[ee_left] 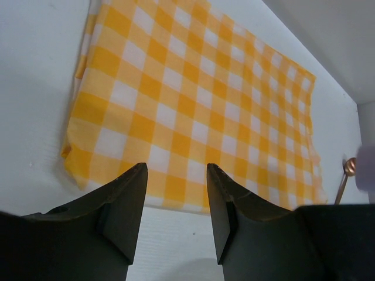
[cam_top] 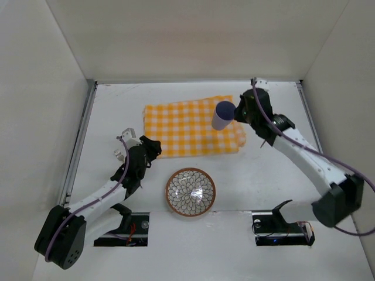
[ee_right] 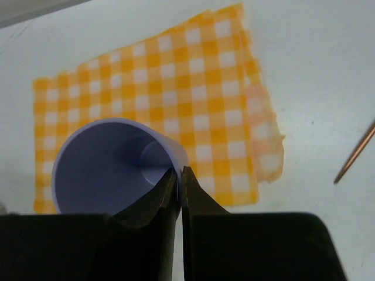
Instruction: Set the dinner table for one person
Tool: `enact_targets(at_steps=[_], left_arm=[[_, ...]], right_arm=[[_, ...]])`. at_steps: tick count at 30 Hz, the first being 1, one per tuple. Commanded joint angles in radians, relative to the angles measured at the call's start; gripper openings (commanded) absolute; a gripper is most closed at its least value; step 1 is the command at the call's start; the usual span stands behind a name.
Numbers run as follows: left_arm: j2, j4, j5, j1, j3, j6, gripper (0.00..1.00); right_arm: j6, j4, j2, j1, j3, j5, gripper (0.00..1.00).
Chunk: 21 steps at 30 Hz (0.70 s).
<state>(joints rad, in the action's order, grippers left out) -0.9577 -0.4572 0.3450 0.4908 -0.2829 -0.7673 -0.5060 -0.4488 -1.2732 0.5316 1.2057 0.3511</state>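
The dinner table point(cam_top: 114, 108) is a wide white tabletop with pale walls. A yellow-and-white checked cloth point(cam_top: 190, 132) lies flat at its middle. My right gripper point(cam_top: 236, 111) is shut on the rim of a lavender cup point(cam_top: 222, 116) and holds it tilted above the cloth's right part. In the right wrist view one finger is inside the cup point(ee_right: 105, 170) and one outside. A patterned bowl point(cam_top: 190, 192) sits on the table in front of the cloth. My left gripper point(cam_top: 153, 146) is open and empty at the cloth's near left edge point(ee_left: 193, 99).
A copper-coloured utensil handle point(ee_right: 354, 155) lies on the table right of the cloth; it also shows in the left wrist view point(ee_left: 344, 178). Pale walls close off the table at the left, back and right.
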Motion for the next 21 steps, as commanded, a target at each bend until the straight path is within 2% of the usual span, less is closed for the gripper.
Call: enact_targets(at_steps=[1,5,12,21], left_arm=[[0.019,-0.093,0.028,0.012,0.013,0.048,0.43],[0.022,-0.109,0.031,0.010,0.025,0.060,0.43],[0.014,-0.113,0.031,0.010,0.027,0.060,0.43],[-0.007,-0.133,0.031,0.008,0.031,0.054,0.43]], right_arm=[[0.081,0.168,-0.193,-0.093,0.171,-0.090,0.09],[0.112,0.141,-0.426,-0.150,0.380,-0.090,0.08],[0.123,0.059,-0.643,-0.195,0.620,-0.087,0.09],[0.121,0.042,-0.749,-0.236,0.647,-0.098,0.09]])
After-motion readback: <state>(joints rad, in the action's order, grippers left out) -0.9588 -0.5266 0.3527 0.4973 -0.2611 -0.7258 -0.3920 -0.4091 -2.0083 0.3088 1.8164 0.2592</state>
